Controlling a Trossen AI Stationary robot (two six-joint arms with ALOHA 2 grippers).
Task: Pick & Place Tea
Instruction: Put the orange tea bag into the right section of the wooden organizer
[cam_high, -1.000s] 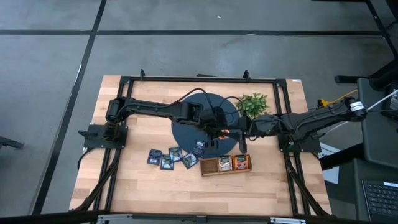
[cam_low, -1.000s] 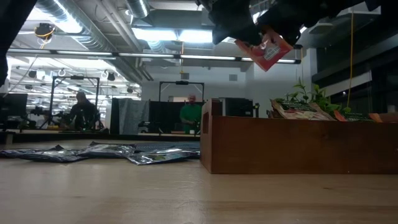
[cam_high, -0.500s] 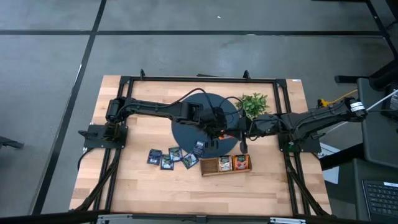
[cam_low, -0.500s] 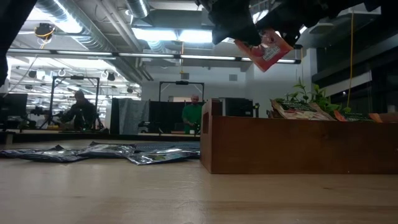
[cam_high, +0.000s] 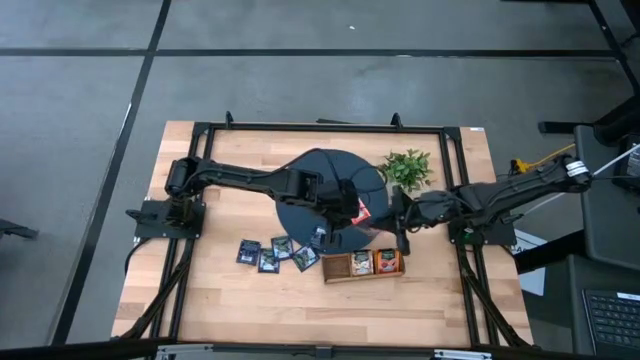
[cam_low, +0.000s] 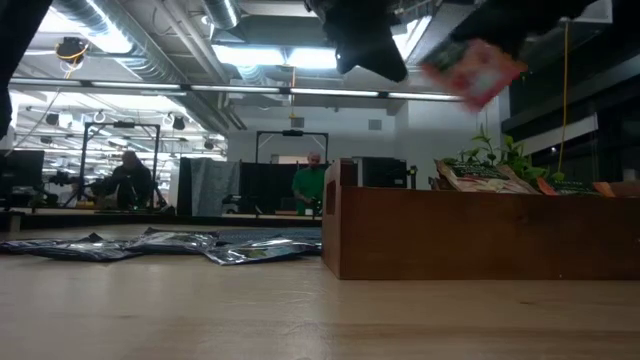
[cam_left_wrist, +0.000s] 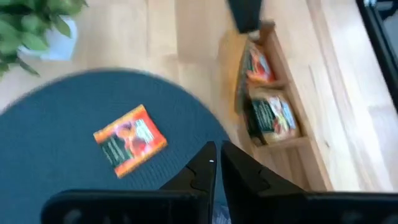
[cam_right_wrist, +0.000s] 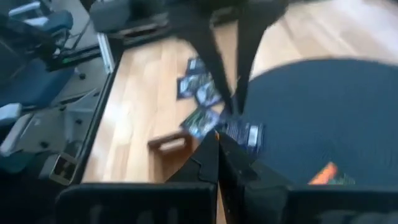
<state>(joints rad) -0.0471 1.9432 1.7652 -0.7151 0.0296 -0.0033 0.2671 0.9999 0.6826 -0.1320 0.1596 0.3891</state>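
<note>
High view: one orange-red sachet lies on the dark round plate; left gripper pressed together, empty; right gripper shut on an orange-red sachet; five dark sachets nearby.

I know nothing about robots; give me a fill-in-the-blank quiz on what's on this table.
The wooden tray has ___ compartments. The sachet seen against the round mat is mostly ___ in colour. Beside the tray, on the bare table, lie several ___ sachets.
Missing words: three; orange; dark.
</note>
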